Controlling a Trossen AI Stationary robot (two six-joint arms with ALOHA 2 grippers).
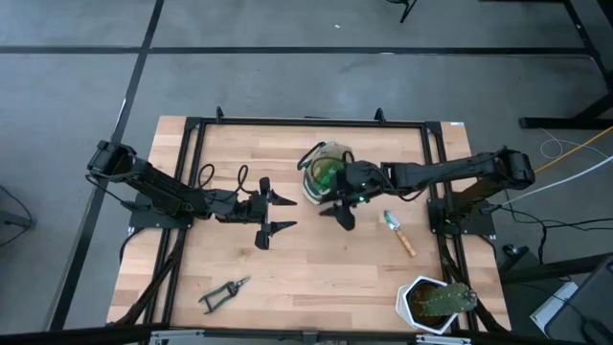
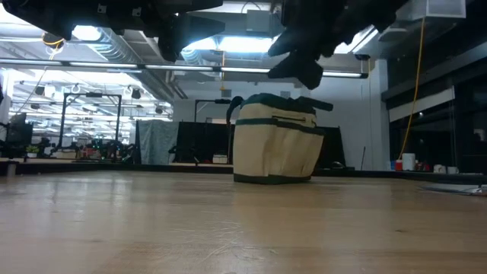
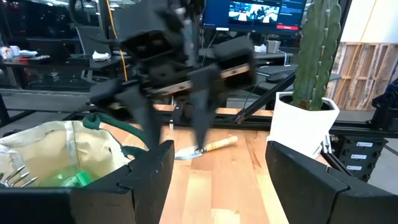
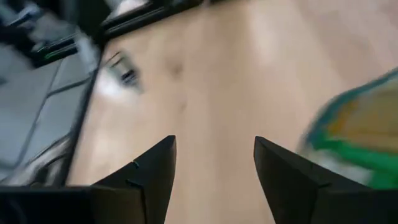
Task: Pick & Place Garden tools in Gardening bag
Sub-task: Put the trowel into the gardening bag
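Hovering just off the bag's (image 1: pixel 323 172) 4 o'clock side, right gripper (image 1: pixel 341 209) spread wide, holding nothing, dark wedge fingers (image 4: pixel 149 171) over bare wood planks. Bag is soft tan-cream fabric, dark green trim, loop handles, standing upright at tabletop (image 1: pixel 239 144) centre, toward 12 o'clock. Green spray bottle (image 1: pixel 324 173) sits inside the bag, glossy plastic showing through the open mouth. Trowel (image 1: pixel 398 232) lies flat at 3 o'clock of the bag, silver pointed blade, round wooden handle, apart from the gripper. Shears (image 1: pixel 224 291) lie at 7 o'clock near the front edge, black handles, blades parted. Left gripper (image 1: pixel 271 215) waits at 9 o'clock of the bag, wide, empty, above the wood. White pot (image 1: pixel 421 305) with ribbed green cactus at 5 o'clock corner. Tabletop is pale butcher-block with a black frame.
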